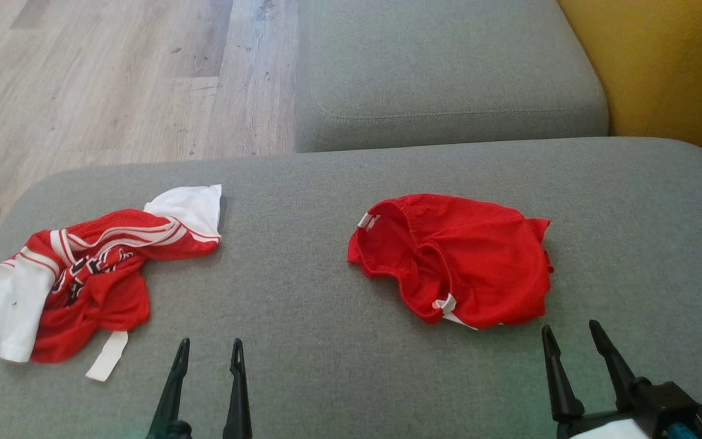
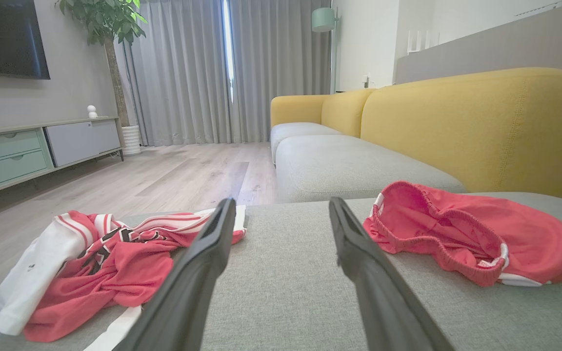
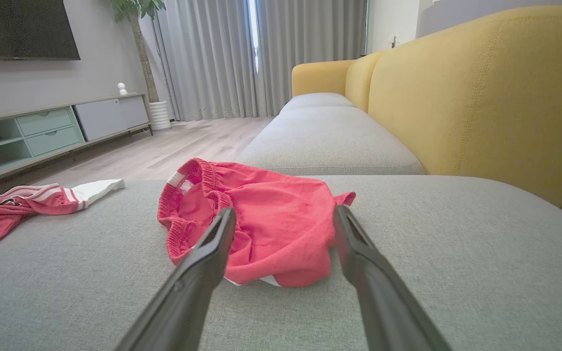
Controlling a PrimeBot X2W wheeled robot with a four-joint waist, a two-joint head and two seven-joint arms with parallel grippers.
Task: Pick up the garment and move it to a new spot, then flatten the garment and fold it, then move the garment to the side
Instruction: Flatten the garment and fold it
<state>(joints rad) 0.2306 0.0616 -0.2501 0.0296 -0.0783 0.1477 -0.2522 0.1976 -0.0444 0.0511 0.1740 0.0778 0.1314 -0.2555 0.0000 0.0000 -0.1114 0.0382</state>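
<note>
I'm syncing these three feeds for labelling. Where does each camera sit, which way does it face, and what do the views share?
Head view: on the head, looking down at the grey cushion; left pincer and right pincer, both open, rise from the bottom edge.
Left wrist view: low over the cushion, facing the curtains, its own fingers aimed between jersey and red shorts.
Right wrist view: low, own fingers pointing at the red shorts.
Shared: all three show both garments; both wrist views show the yellow sofa back.
</note>
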